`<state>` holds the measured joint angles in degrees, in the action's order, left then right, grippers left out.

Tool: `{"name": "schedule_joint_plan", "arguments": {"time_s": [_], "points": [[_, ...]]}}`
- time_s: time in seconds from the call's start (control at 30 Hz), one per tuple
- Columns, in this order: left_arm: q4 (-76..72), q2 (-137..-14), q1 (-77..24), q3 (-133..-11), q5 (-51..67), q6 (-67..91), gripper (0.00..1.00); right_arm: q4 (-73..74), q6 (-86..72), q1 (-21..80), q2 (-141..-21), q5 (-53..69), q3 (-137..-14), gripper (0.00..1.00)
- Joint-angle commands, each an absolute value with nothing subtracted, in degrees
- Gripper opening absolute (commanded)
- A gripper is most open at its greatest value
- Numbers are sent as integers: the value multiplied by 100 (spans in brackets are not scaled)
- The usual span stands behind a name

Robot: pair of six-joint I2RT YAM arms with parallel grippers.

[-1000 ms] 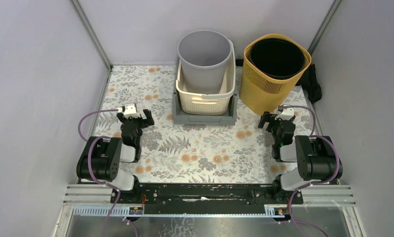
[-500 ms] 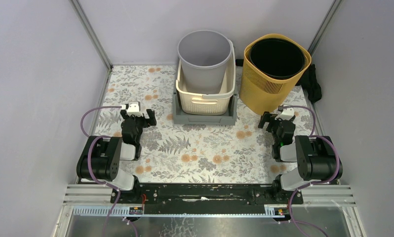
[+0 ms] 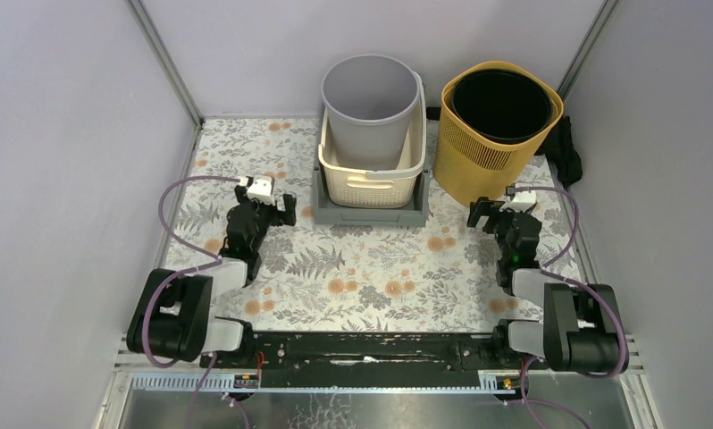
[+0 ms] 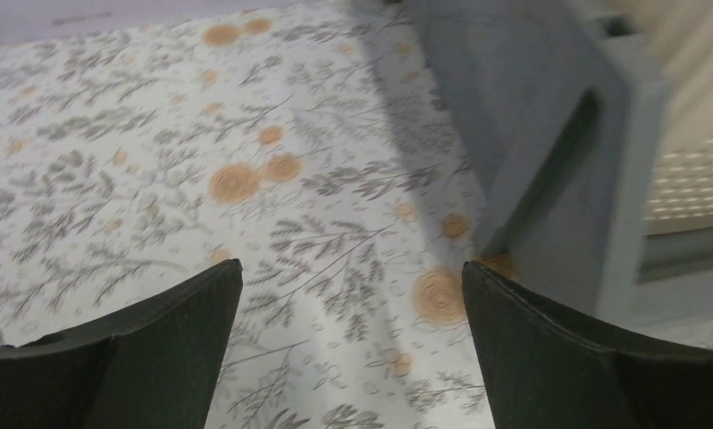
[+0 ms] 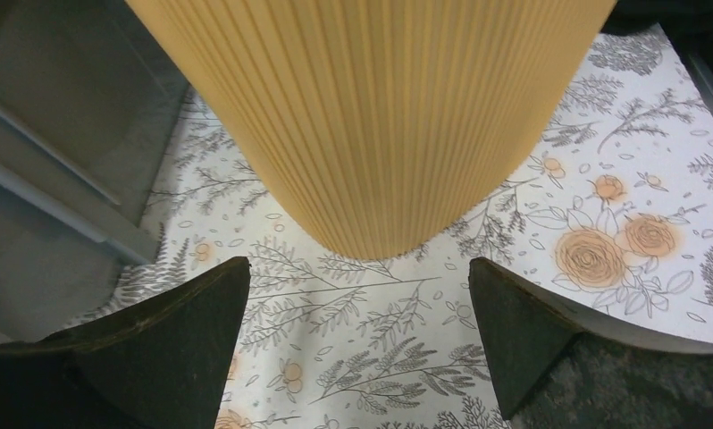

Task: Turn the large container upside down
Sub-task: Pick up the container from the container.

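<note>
**Two open claws near an upright yellow basket**

Seen from above, a flowered table [image 3: 380,268] holds a tall yellow basket [image 3: 487,161] at about 1 o'clock. It stands upright, mouth up, with a black liner [image 3: 500,103] inside.

At 12 o'clock a grey bin [image 3: 371,107] stands in a cream crate [image 3: 371,183], which sits on a grey tray [image 3: 366,214].

The right claw [image 3: 505,213] is at 3 o'clock, just in front of the yellow basket. Its jaws are spread wide and hold nothing. Its wrist camera shows the ribbed basket wall close ahead, not touched.

The left claw [image 3: 265,207] is at 9 o'clock, beside the tray's left corner. It too is wide open and empty.
</note>
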<state>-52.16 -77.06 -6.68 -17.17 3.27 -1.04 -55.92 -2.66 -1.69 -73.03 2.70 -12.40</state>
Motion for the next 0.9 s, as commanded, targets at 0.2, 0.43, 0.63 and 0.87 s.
{"name": "schedule_joint_plan", "arguments": {"time_s": [0.2, 0.43, 0.63, 0.87], "points": [[-3984, -6661, -1471, -2136, -97, -173, 100, -4422, -788, -123, -5927, 1374, -1604, 99], [-2884, -5931, -2295, -2789, -517, -259, 100, -2423, -1067, -123, -5276, 1677, -2706, 99], [-2464, -5364, -2503, -3261, -295, 131, 100, -1071, -1733, -123, -4887, 1520, -3773, 99], [-919, -5227, -2571, -4455, -1667, 1720, 100, 67, -2476, -123, -4687, 2325, -4962, 99]]}}
